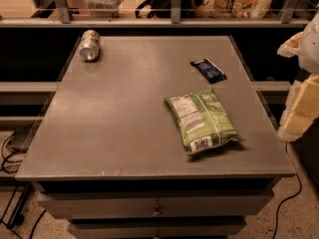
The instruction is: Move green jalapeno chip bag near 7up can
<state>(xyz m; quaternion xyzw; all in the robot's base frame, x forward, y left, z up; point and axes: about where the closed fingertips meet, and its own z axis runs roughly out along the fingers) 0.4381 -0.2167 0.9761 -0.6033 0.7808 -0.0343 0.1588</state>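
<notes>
Approach step, I judge: the white-yellow gripper (301, 108) is at the right edge, and it is open. Next, grasp the crinkly green jalapeno chip bag (203, 119) at centre-right and carry it toward the silver-green 7up can (89, 45) at upper left.

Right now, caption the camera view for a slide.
Green jalapeno chip bag front right, 7up can far left, hand right of the table.

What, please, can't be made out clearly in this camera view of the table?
- Gripper: at the right edge beside the table, partly cut off by the frame.
- 7up can: at the far-left corner, label too small to read.
- Green jalapeno chip bag: label text blurred.
- Dark blue wrapper: brand unreadable, too small.
</notes>
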